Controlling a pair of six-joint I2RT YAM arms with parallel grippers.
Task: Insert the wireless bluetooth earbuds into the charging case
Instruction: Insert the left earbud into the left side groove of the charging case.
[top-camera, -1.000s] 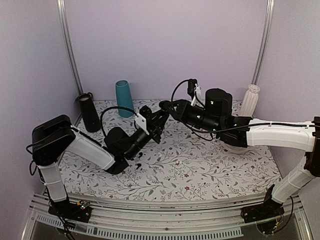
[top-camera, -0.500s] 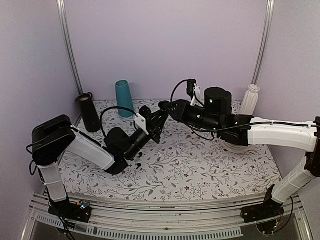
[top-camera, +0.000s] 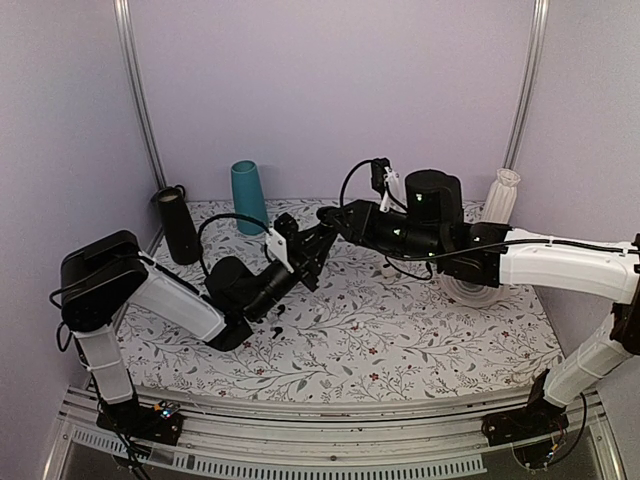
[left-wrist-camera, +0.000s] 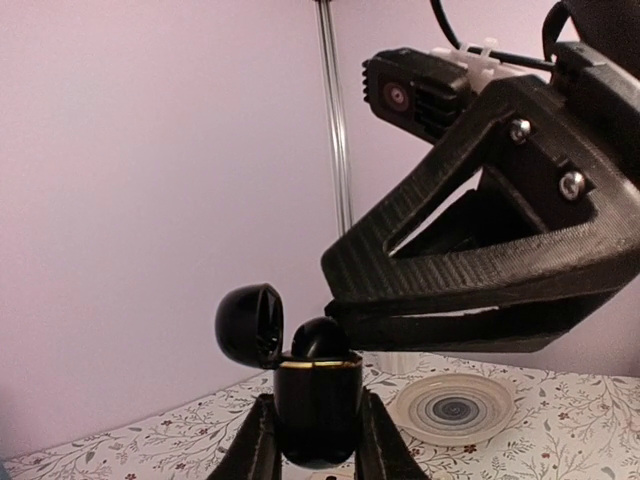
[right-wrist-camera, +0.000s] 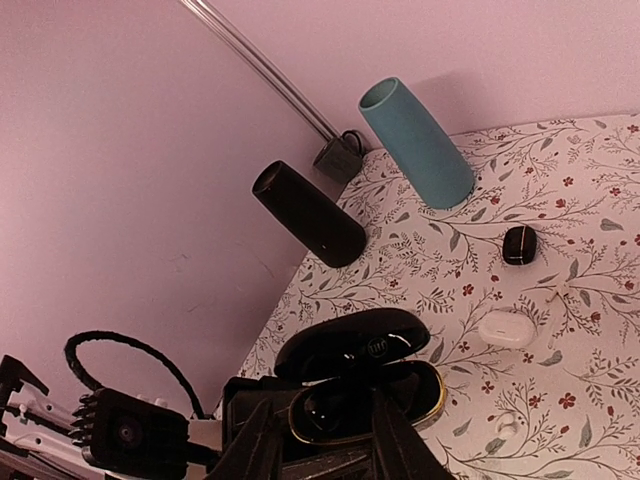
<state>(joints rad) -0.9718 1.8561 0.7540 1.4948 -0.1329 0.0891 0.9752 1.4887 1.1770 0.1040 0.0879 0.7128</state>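
Left wrist cam: black charging case (left-wrist-camera: 318, 385) raised in air, lid flipped open.
Gripped by its sides in left gripper (left-wrist-camera: 318, 415), fingers closed tight on it; black earbud (left-wrist-camera: 320, 338) poking up from its mouth. Tips of right gripper (left-wrist-camera: 335, 300) just beside that earbud, fingers parted only narrowly. Via right wrist cam: small black case (right-wrist-camera: 518, 245) & white case (right-wrist-camera: 505, 328) near each other on floral tablecloth (right-wrist-camera: 600, 300) beyond.

We see that the right tool (left-wrist-camera: 338, 306) has stayed in place and parted its jaws over the charging case (left-wrist-camera: 318, 400).
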